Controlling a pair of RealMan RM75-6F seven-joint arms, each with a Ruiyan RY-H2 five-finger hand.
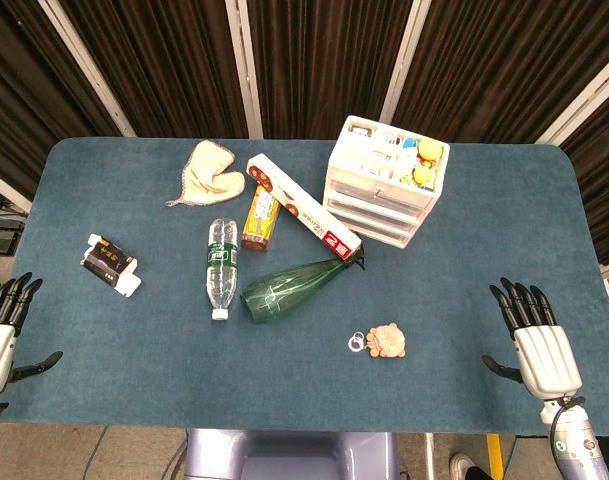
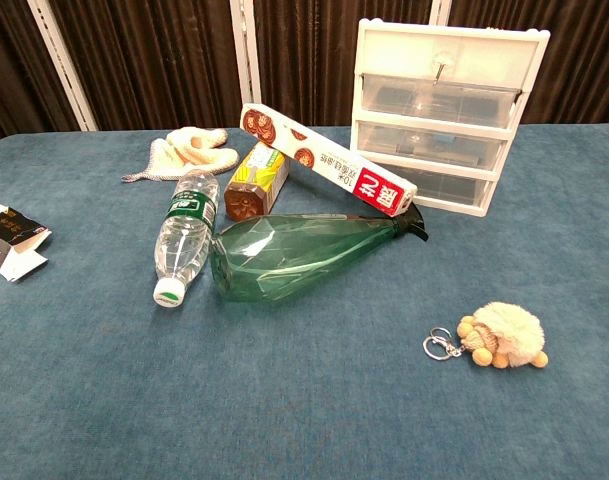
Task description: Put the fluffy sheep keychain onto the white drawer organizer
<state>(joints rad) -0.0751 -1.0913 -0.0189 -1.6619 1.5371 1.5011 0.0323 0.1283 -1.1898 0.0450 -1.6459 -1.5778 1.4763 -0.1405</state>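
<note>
The fluffy sheep keychain (image 1: 386, 341) (image 2: 502, 335) lies on the blue table near the front, its metal ring (image 2: 440, 346) pointing left. The white drawer organizer (image 1: 386, 181) (image 2: 444, 113) stands at the back right of centre, with small items on its top in the head view. My right hand (image 1: 540, 338) hovers at the table's front right edge, well right of the keychain, fingers spread and empty. At the front left edge my left hand (image 1: 1, 330) is likewise spread and empty. Neither hand shows in the chest view.
A green spray bottle (image 1: 289, 288) lies between keychain and organizer. Beside it lie a clear water bottle (image 1: 221, 265), a yellow box (image 1: 261, 217), a long red-and-white box (image 1: 302, 206), a cream cloth (image 1: 206, 172) and a small black-and-white packet (image 1: 111, 264).
</note>
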